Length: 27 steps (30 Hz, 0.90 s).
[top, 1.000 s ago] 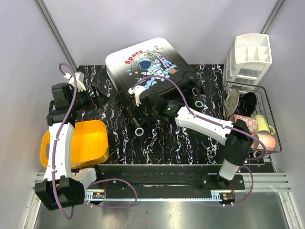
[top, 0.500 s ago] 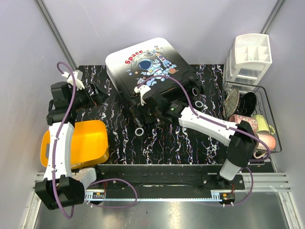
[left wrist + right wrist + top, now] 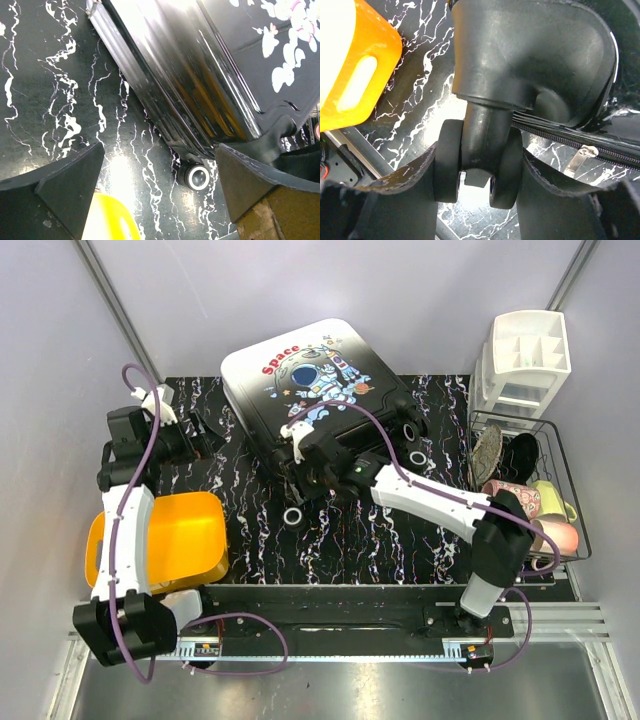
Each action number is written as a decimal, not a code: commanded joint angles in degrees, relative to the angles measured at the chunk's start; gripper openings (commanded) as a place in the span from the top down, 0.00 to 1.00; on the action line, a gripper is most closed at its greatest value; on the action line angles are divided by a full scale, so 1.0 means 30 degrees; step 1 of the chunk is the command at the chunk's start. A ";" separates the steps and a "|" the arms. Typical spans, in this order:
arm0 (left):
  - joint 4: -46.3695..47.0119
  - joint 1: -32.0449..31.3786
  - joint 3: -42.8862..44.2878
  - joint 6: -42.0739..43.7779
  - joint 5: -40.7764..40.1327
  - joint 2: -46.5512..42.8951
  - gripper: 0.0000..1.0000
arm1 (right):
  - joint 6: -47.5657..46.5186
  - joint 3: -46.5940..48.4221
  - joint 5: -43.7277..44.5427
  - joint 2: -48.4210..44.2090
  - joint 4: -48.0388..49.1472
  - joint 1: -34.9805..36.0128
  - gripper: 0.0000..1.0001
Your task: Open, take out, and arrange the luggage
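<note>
Right wrist view: right gripper (image 3: pixel 479 167) clasps a wheel (image 3: pixel 448 161) of the suitcase (image 3: pixel 535 55) — brace firmly so the left gripper (image 3: pixel 160 155), spread empty, can work the zipper (image 3: pixel 555 136).

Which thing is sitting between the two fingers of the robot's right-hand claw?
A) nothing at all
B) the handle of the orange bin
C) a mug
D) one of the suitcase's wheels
D: in the right wrist view the suitcase wheel stands between the fingers of the right gripper, with the orange bin off to one side.
</note>
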 commanded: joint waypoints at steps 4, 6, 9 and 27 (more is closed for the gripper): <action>-0.0938 0.0683 0.3727 0.2353 0.0831 0.2434 0.01 | -0.5572 -0.4668 -0.3825 -0.5236 -0.0831 0.0012 1.00; -0.0881 0.0742 0.4199 0.2617 0.1681 0.3197 0.01 | -0.6946 -0.6159 -0.4240 -0.6268 -0.1443 0.0013 1.00; -0.0763 0.0742 0.5195 0.3057 0.3262 0.4251 0.01 | -0.8559 -0.7889 -0.4710 -0.8173 -0.2584 0.0041 1.00; 0.3132 0.0743 1.0645 -0.0104 0.6488 1.0989 0.06 | -0.2713 -0.5141 -0.4565 -1.3451 -0.5140 -0.8445 0.24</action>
